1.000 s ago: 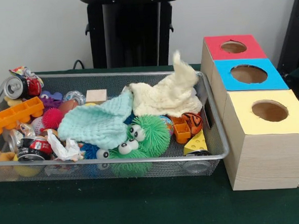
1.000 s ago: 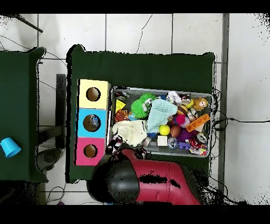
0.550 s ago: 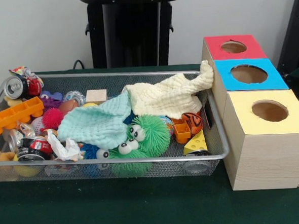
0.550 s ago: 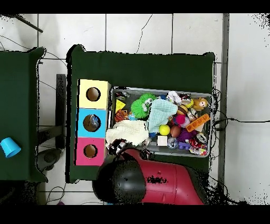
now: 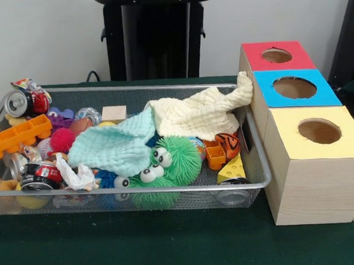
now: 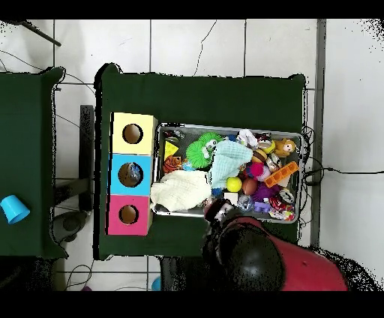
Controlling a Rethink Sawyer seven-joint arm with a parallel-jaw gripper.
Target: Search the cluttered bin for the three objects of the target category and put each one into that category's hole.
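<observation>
A cream knitted cloth (image 5: 200, 113) lies in the wire bin (image 5: 168, 189), one corner draped up against the bin's right wall beside the blue-topped box (image 5: 319, 97). In the overhead view the same cream cloth (image 6: 180, 190) sits by that box (image 6: 118, 175). A mint cloth (image 5: 114, 145) lies mid-bin over other toys. Red-topped (image 5: 298, 56) and yellow-topped (image 5: 346, 143) boxes flank the blue one, each with a round hole. The front view shows no gripper. From overhead, the gripper (image 6: 215, 209) is a dark end of the arm over the bin's edge, holding nothing that I can see.
Green fuzzy toys with eyes (image 5: 167, 163), an orange block (image 5: 18, 135), crushed cans (image 5: 25, 101), a wooden cube (image 5: 114, 113), a tiger toy (image 5: 227, 144) and a yellow wedge (image 5: 232, 169) crowd the bin. A blue cup (image 6: 13, 208) stands on a side table.
The cream cloth's raised corner dropped and now leans on the bin wall by the blue box. In the overhead view the arm swung right, away from the cloth.
</observation>
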